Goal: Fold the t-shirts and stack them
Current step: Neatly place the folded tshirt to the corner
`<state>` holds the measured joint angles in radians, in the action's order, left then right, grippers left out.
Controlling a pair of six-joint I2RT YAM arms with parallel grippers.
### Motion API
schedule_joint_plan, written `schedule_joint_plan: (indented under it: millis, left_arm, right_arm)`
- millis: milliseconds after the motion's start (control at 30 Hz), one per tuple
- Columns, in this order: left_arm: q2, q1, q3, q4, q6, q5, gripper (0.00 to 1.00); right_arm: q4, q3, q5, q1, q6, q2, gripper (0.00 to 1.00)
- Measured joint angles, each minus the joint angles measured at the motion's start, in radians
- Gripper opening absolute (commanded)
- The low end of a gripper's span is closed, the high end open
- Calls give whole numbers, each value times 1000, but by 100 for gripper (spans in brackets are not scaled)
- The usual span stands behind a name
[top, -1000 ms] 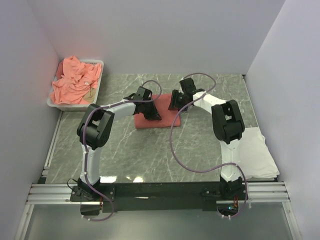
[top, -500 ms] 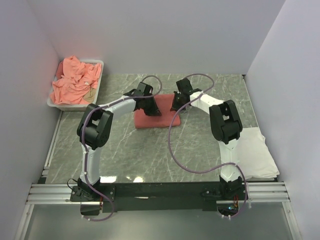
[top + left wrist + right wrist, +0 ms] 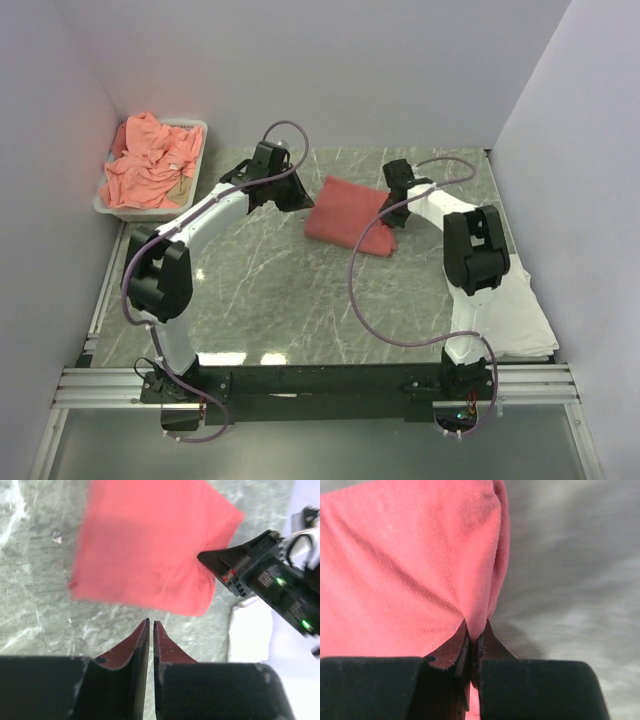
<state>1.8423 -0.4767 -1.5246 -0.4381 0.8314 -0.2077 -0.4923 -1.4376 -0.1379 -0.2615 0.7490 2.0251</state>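
A folded coral-red t-shirt [image 3: 345, 212] lies tilted on the marble table. My right gripper [image 3: 390, 212] is shut on the fabric at its right edge, and the right wrist view shows a fold of the red cloth [image 3: 405, 565] pinched between the jaws [image 3: 474, 630]. My left gripper [image 3: 296, 197] hangs left of the shirt, apart from it. In the left wrist view its jaws [image 3: 151, 622] are shut with nothing between them, the shirt [image 3: 145, 545] ahead of them. A folded white garment [image 3: 510, 300] lies at the near right.
A white tray [image 3: 192, 123] at the far left holds a loose pile of salmon-pink t-shirts [image 3: 150, 162]. The right arm's black wrist [image 3: 260, 575] shows in the left wrist view beside the shirt. White walls close in the table on three sides.
The right gripper has shut on the folded shirt and pulled it right, turning it. The left gripper has come off the shirt and risen.
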Motion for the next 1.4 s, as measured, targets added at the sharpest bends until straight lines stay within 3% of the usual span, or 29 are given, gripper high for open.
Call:
schedule_joint_plan:
  millis: [267, 467, 767, 1067, 1400]
  left_arm:
    - [-66, 0, 22, -3, -8, -8, 13]
    - [-99, 0, 76, -24, -24, -28, 13]
    - [-329, 0, 220, -44, -59, -68, 13]
    - [-416, 0, 336, -47, -92, -114, 13]
    - [-422, 0, 347, -50, -106, -129, 13]
  right_arm:
    - [-283, -57, -245, 71, 173, -14, 0]
    - [-462, -63, -333, 139, 288, -22, 0]
    - [-666, -84, -414, 289, 374, -106, 0]
    - [-798, -106, -450, 389, 426, -225, 0]
    - [-832, -120, -496, 460, 423, -320, 0]
